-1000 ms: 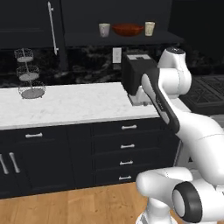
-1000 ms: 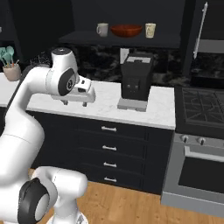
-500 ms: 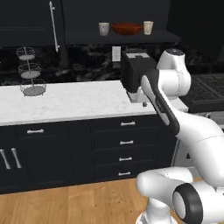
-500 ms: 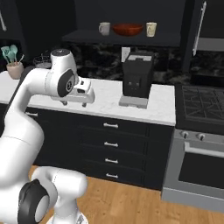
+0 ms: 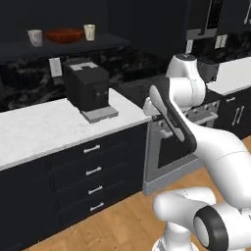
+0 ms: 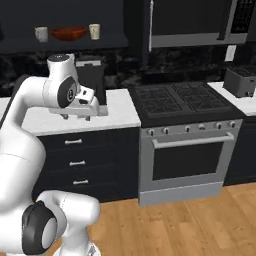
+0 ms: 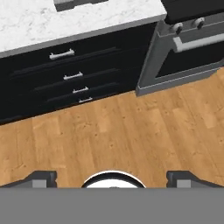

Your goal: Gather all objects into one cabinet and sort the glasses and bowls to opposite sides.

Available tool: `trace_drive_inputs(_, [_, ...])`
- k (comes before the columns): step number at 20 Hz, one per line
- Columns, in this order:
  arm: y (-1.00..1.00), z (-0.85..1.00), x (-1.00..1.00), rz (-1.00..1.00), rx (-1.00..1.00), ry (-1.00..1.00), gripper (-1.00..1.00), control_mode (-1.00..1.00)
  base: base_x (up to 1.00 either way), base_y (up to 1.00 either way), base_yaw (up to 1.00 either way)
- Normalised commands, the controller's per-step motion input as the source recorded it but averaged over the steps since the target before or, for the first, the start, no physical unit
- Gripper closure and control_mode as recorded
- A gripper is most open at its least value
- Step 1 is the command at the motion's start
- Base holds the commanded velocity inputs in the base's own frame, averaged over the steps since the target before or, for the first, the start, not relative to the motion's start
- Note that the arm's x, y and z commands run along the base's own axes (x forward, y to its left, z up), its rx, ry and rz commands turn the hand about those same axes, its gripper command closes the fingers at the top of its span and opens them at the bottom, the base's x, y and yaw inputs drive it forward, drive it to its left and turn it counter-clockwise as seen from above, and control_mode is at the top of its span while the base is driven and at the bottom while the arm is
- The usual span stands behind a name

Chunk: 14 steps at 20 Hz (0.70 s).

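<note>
- Wooden floor [image 7: 131, 127] lies under the gripper [image 7: 111, 177], its fingers wide apart and empty.
- Swinging up, the arm could clip the coffee machine [image 5: 87, 88] on the counter [image 5: 34, 130].
- Cup [image 5: 35, 37], bowl [image 5: 64, 35] and tumbler [image 5: 89, 32] crowd the far cabinet shelf [image 5: 73, 45]; a careless reach risks toppling them.

The speckles on the tumbler [image 5: 89, 32] right of the bowl [image 5: 64, 35] are too small to make out, and so is the inside of the cup [image 5: 35, 37] left of the bowl. The cabinet [image 5: 59, 46] around the bowl is cut off by the top and left edges, its walls lost in darkness. The arm leaves the gripper [image 6: 75, 116] in view of the right base camera, with both fingers showing below the hand. Right of the bowl, the toaster [image 6: 241, 82] runs off the edge. The coffee machine [image 7: 78, 3] is cropped at the top.
</note>
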Motion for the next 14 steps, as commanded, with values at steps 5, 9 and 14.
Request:
trace_drive_inputs(5, [0.00, 0.00, 0.00, 0.00, 0.00, 0.00, -1.00, 1.00, 0.00, 0.00, -0.74])
trace_drive_inputs(9, [0.00, 0.00, 0.00, 0.00, 0.00, 0.00, -1.00, 1.00, 0.15, 0.00, -0.70])
trace_drive_inputs(14, [0.00, 0.00, 0.00, 0.00, 0.00, 0.00, -1.00, 1.00, 0.43, 0.00, -0.62])
